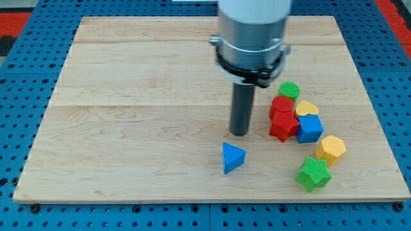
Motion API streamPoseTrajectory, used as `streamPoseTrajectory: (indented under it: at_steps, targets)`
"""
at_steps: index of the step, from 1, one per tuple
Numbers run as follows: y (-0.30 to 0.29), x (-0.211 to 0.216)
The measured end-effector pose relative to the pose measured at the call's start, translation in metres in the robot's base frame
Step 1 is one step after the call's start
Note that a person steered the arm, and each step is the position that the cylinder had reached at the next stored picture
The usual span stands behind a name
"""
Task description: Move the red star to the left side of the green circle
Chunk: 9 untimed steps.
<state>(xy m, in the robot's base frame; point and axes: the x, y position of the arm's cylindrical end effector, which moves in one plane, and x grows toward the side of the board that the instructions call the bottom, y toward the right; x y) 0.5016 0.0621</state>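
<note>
Red star [283, 126] is not yet moved: it lies below the green circle [289, 89], with another red block [281, 104] between them. My tip [240, 133], a bare rod with nothing to open or close, stands just left of the star, not clearly touching. Yellow heart [307, 107] and blue cube [310, 129] crowd the star's right. No containers are visible.

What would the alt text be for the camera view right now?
My tip rests on the wooden board, just left of the red star block and above the blue triangular block. The green circle block lies above the red blocks, in a cluster at the view's right.
</note>
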Motion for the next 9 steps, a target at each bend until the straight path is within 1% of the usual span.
streamPoseTrajectory:
  at_steps: [1, 2, 3, 4, 7, 8, 9]
  targets:
    - [0.010, 0.026]
    - [0.056, 0.026]
    - [0.056, -0.010]
    - [0.040, -0.051]
    - [0.035, -0.076]
    - [0.020, -0.056]
    - [0.016, -0.047]
